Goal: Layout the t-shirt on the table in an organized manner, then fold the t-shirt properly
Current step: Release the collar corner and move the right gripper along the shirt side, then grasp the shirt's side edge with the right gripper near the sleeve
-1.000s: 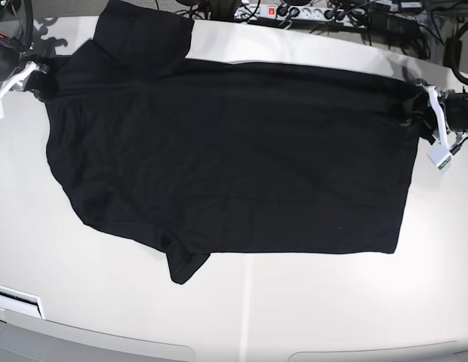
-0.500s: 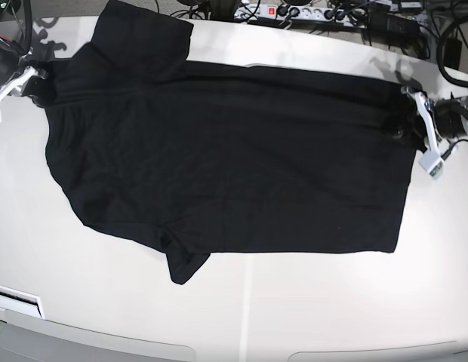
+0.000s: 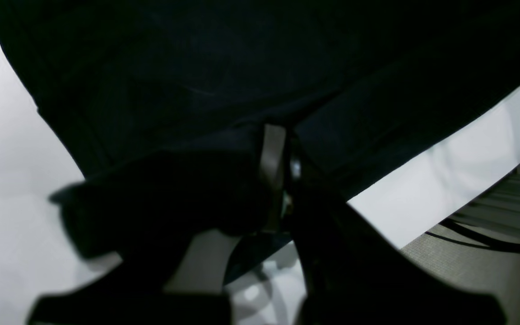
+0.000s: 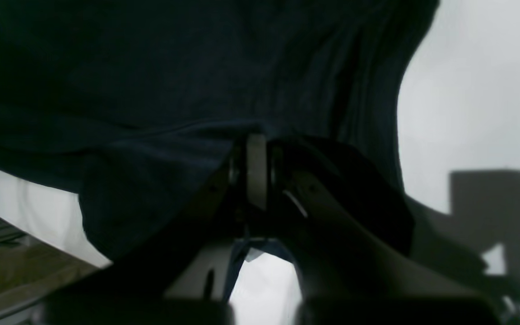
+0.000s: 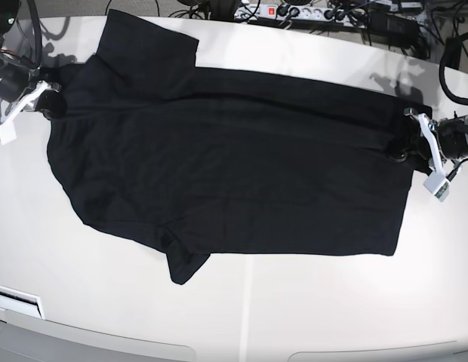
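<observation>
Lab setting: power strip point(image 5: 283, 12), tangled cables point(image 5: 385, 19) behind table point(image 5: 309, 309)

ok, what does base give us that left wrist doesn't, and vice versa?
Base only: the whole t-shirt spread on the table, both sleeves, the right tool at the far end, and the power strip behind. Left wrist only: a close look at the left tool in the hem folds, plus the floor beyond the table's edge. Both: black fabric, white tabletop, the left tool at the hem.

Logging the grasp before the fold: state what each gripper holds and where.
Both sit at the t-shirt: left gripper at the hem edge, right gripper at the shoulder end. Both grip the fabric.
</observation>
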Motion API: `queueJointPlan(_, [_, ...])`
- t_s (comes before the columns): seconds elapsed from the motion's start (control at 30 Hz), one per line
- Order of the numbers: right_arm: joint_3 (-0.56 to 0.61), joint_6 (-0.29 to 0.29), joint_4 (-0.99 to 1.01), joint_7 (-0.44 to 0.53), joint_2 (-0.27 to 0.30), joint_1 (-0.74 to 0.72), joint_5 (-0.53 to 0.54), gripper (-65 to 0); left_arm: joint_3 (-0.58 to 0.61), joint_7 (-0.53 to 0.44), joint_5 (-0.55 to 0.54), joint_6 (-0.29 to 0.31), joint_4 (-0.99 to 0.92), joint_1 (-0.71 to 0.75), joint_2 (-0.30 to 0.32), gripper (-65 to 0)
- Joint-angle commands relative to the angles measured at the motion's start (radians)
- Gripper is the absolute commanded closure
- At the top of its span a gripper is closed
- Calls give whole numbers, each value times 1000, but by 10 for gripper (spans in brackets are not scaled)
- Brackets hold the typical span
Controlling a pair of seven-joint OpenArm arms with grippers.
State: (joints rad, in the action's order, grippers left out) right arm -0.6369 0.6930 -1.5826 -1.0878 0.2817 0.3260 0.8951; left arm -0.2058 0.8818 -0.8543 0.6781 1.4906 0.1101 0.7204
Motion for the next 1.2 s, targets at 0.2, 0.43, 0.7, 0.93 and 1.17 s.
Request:
queueJointPlan(0.2, [-34, 5, -15, -145, 80, -6, 221, -323, -11, -18, -9, -56, 10, -13, 25, -342])
queueJointPlan(0.43, [-51, 5, -15, -199, 34, 140, 332, -323, -11, -21, 13, -73, 10, -13, 24, -342])
queueJointPlan(0.7, [-51, 5, -11, -53, -91, 197, 113, -324, -11, -18, 10, -73, 10, -13, -6, -342])
queueJointPlan(0.93, [-50, 5, 46, -11, -109, 198, -5, -324, -11, -18, 8, -73, 10, -3, -11, -342])
queueJointPlan(1.17, [-8, 5, 139, -12, -116, 197, 34, -324, -11, -16, 8, -73, 10, -2, -11, -342])
